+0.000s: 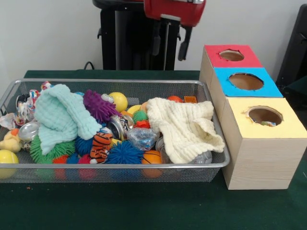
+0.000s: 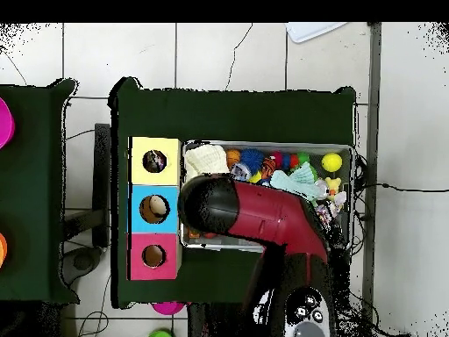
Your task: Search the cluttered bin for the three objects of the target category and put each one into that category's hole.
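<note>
The wire mesh bin (image 1: 211, 165) lies across the table, full of toys and cloths. My gripper (image 1: 170, 43) hangs high above the bin's far rim, open and empty. In the overhead view the red arm (image 2: 263, 215) covers it. A thin white fabric piece with coloured blotches (image 1: 26, 103) lies bunched at the bin's far left end. Another whitish scrap (image 1: 6, 120) hangs at the left rim. The yellow-faced hole (image 1: 265, 115) is on the nearest box, and a bit of printed fabric (image 1: 269, 123) shows inside it. The hole also shows in the overhead view (image 2: 155, 161).
A thick cream waffle cloth (image 1: 184, 128) covers the bin's right end and a mint-green one (image 1: 60, 117) lies left of centre. Balls, spiky toys and a tiger toy (image 1: 101, 143) fill the middle. The blue-faced hole (image 1: 245, 81) and red-faced hole (image 1: 231, 55) lie behind the yellow box.
</note>
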`<move>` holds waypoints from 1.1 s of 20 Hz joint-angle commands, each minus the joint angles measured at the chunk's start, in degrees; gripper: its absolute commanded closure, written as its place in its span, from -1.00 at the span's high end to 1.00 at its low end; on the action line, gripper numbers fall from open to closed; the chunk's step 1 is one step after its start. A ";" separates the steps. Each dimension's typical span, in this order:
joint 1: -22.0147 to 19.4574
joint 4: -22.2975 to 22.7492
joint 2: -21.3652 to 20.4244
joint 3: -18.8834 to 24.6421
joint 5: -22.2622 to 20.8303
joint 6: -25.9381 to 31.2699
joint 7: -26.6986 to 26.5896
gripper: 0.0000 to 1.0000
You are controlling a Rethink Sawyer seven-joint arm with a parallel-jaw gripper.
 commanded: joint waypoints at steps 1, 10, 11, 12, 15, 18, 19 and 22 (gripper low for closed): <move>-3.32 9.91 -4.12 4.65 -5.60 7.92 -9.37 1.00; -7.71 16.77 -8.88 5.76 -10.07 5.26 -12.08 1.00; -8.53 17.55 -9.22 5.96 -10.53 4.70 -12.47 1.00; -9.46 18.13 -9.50 6.42 -11.03 4.24 -13.14 1.00; -12.18 19.71 -9.67 7.85 -12.97 2.16 -14.63 1.00; -14.91 21.28 -9.40 9.18 -15.45 -0.42 -14.84 1.00; -16.07 21.87 -9.32 9.68 -16.05 -1.43 -14.76 1.00; -20.35 23.24 -8.86 11.49 -18.71 -4.00 -15.79 1.00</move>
